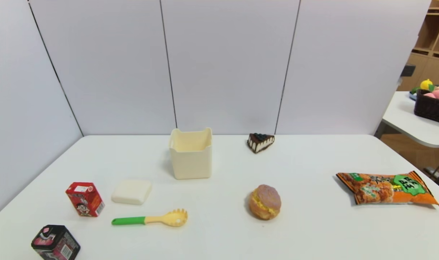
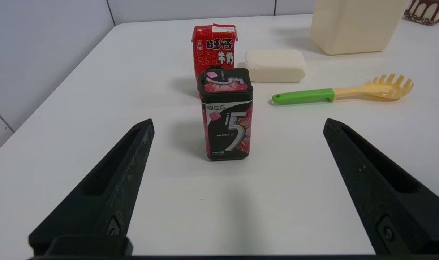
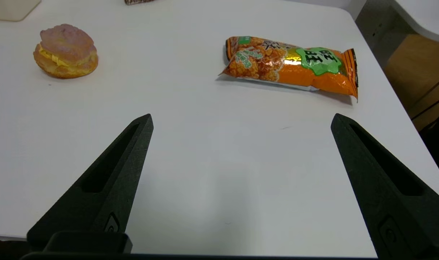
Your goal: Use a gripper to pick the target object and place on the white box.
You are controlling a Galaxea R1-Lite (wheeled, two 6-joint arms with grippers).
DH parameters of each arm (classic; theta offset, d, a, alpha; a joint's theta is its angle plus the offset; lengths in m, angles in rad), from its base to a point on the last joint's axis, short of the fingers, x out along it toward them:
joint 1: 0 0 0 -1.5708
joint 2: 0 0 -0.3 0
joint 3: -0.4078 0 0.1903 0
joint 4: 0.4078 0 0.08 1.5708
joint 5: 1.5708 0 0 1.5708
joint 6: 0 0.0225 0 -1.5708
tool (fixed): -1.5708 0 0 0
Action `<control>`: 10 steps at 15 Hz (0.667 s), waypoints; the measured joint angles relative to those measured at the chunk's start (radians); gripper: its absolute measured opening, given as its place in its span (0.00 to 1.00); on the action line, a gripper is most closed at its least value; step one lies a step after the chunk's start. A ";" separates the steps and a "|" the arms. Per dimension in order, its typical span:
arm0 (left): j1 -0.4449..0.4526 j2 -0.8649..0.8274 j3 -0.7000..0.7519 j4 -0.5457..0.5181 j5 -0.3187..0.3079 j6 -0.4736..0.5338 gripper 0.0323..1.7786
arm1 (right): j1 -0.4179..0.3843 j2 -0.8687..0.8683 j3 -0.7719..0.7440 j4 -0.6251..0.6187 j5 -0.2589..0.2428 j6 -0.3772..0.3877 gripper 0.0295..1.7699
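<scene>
The target object, a small triangular cake slice [image 1: 260,142] with a dark blueberry top and striped cream sides, lies near the table's back edge, right of centre. The white box [image 1: 190,153], a tall cream tub with notched rim, stands just left of it, upright and with nothing showing inside. Neither arm shows in the head view. My left gripper [image 2: 238,122] hangs open over the near left of the table, a black gum tin [image 2: 226,115] standing ahead of its fingers. My right gripper [image 3: 241,119] is open over bare table at the near right, nothing between its fingers.
A red milk carton [image 1: 85,199], a flat white soap-like block [image 1: 132,191] and a green-handled pasta spoon [image 1: 150,219] lie at front left. A purple-topped cream puff [image 1: 265,202] sits front centre. An orange snack bag [image 1: 387,188] lies at right. A second table with a basket [image 1: 433,107] stands beyond the right edge.
</scene>
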 joint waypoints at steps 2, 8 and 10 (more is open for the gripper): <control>0.000 0.000 0.000 0.000 0.000 0.001 0.95 | 0.008 0.144 -0.099 0.025 0.001 0.000 0.96; 0.000 0.000 0.000 0.000 0.000 0.001 0.95 | 0.072 0.624 -0.414 0.039 0.001 0.006 0.96; 0.000 0.000 0.000 0.000 0.000 0.001 0.95 | 0.096 0.804 -0.537 0.039 0.007 0.006 0.96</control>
